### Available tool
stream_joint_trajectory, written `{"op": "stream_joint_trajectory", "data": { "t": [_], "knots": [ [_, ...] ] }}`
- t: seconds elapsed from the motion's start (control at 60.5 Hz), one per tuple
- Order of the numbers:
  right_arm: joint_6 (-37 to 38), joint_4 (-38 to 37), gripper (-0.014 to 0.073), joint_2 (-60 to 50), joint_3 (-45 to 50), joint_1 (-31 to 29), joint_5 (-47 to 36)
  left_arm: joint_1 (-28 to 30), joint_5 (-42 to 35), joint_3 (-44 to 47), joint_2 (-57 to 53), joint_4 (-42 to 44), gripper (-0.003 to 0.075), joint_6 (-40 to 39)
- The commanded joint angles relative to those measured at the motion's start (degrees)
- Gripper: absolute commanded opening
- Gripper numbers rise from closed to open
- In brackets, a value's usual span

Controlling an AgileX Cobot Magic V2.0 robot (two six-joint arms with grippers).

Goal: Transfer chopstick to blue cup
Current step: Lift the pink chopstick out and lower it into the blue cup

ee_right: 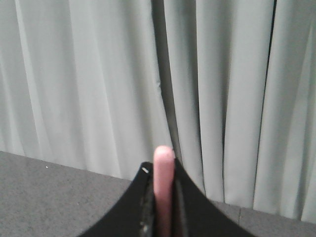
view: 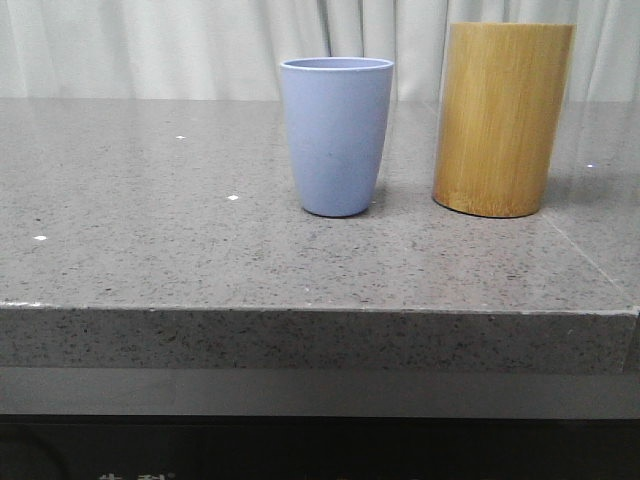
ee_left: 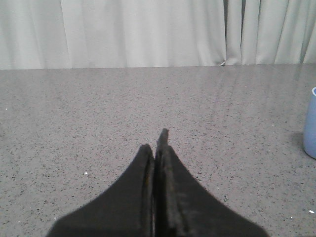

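The grey speckled worktop (view: 150, 260) filled most of the front view, backed by pale curtains (view: 150, 45), and neither arm showed there. On it stood the tall bamboo cylinder (view: 502, 118) to the right and, just beside it but apart, the blue cup (view: 337, 135), upright, its mouth open upward. The left end effector (ee_left: 157, 148) hovered low over bare stone with its fingers pressed together on nothing, the cup only at the edge of its view. The right end effector (ee_right: 163, 173) was clamped on a pink chopstick (ee_right: 163, 192), whose long axis ran out between the fingers. Its camera faced curtain, so the cup's bearing from it could not be told; the right arm, as carrier, likely had to bring the stick over the cup's mouth.
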Motion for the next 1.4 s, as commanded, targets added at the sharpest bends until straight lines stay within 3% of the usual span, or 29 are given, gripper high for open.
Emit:
{"op": "stream_joint_trajectory", "data": {
  "t": [0.0,0.38,0.958,1.387],
  "knots": [
    [-0.28,-0.61,-0.0111,-1.88,-2.19,2.33,-6.86,-0.01,-4.91,-1.43,0.84,-0.08,-0.0019,-0.44],
    [-0.28,-0.64,-0.0111,5.65,-2.19,16.32,-10.57,-0.01,-4.91,-1.43,0.84,-0.01,-0.0019,-0.44],
    [-0.28,-0.64,-0.0104,17.1,-2.0,16.61,-7.38,-0.01,-4.91,-1.43,0.84,0.05,-0.0019,-0.44],
    [-0.28,-0.64,0.0209,17.28,-2.0,16.55,-5.93,-0.01,-4.91,-1.43,0.84,0.5,-0.0019,-0.44]
  ]
}}
